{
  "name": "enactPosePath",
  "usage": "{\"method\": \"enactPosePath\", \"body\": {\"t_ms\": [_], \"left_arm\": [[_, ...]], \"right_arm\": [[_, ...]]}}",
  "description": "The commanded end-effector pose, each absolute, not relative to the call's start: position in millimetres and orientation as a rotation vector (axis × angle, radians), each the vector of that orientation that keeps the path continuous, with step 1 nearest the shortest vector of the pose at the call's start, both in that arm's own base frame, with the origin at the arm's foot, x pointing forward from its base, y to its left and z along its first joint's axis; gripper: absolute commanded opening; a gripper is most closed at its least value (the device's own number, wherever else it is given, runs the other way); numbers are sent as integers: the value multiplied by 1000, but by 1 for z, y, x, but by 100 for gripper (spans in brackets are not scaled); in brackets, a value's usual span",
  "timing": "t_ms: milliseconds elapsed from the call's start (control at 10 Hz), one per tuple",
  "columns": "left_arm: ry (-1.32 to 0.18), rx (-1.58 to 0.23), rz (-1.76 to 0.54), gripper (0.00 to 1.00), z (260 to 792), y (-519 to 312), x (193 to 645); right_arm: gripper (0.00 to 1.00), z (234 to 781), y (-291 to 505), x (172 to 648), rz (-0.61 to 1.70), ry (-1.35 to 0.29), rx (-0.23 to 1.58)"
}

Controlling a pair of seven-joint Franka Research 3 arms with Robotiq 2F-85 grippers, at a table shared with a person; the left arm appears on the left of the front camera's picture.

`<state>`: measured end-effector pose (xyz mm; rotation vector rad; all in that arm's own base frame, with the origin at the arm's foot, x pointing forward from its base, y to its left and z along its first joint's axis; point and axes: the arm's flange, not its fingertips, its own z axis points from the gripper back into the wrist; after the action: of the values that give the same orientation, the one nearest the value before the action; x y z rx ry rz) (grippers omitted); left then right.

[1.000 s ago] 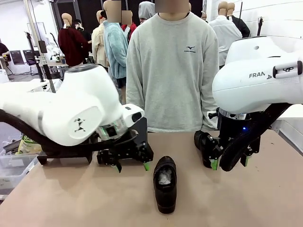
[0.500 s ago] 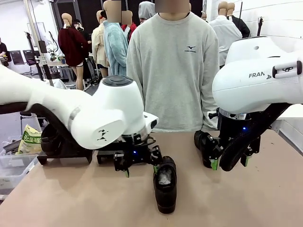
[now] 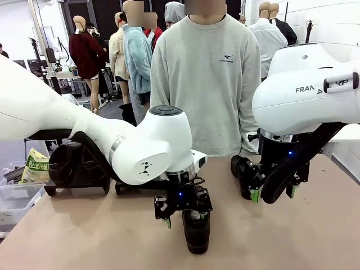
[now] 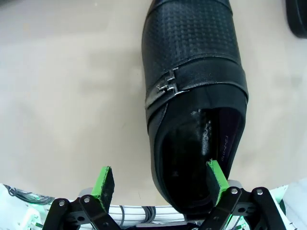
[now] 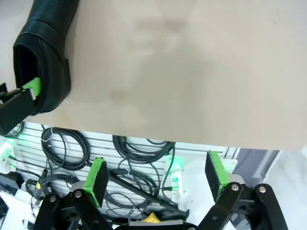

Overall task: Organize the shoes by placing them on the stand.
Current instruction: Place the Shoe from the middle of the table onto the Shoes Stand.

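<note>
A black shoe [image 3: 197, 235] with a textured toe and a metal buckle lies mid-table, toe away from the robot's side. My left gripper [image 3: 183, 219] hangs over its heel, open. In the left wrist view one green pad [image 4: 216, 176] is inside the shoe's [image 4: 192, 72] opening and the other pad [image 4: 105, 184] stands over bare table beside it, so the left gripper [image 4: 160, 181] straddles one side wall. My right gripper [image 3: 271, 193] hovers open at the table's right, holding nothing. The black stand [image 3: 77, 185] sits at the far left with dark shoe shapes [image 3: 70, 163] on it.
A person in a grey sweatshirt [image 3: 205, 79] stands at the far edge, hands out of sight. The right wrist view shows the right gripper [image 5: 156, 173] over the table edge [image 5: 192, 141], cables below, and the shoe [image 5: 45, 52] at upper left. A dark object [image 4: 298, 17] lies beyond the shoe.
My left arm has swung right from beside the stand and come down over the shoe's heel, one finger now inside the opening. The right arm and the shoe have not moved.
</note>
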<state>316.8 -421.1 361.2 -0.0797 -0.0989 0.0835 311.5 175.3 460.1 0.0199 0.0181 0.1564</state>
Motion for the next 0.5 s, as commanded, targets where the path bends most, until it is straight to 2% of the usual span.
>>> {"method": "enactPosePath", "body": {"t_ms": [0,200,300,400], "left_arm": [[-98,-42,124,100,350,-432,329],[-78,0,107,100,335,-437,330],[-92,-1,77,92,334,-436,331],[-92,4,85,73,335,-435,333]], "right_arm": [[100,458,177,313,152,25,38],[100,458,177,313,152,25,38],[100,458,177,313,152,25,38],[100,458,177,313,152,25,38]]}}
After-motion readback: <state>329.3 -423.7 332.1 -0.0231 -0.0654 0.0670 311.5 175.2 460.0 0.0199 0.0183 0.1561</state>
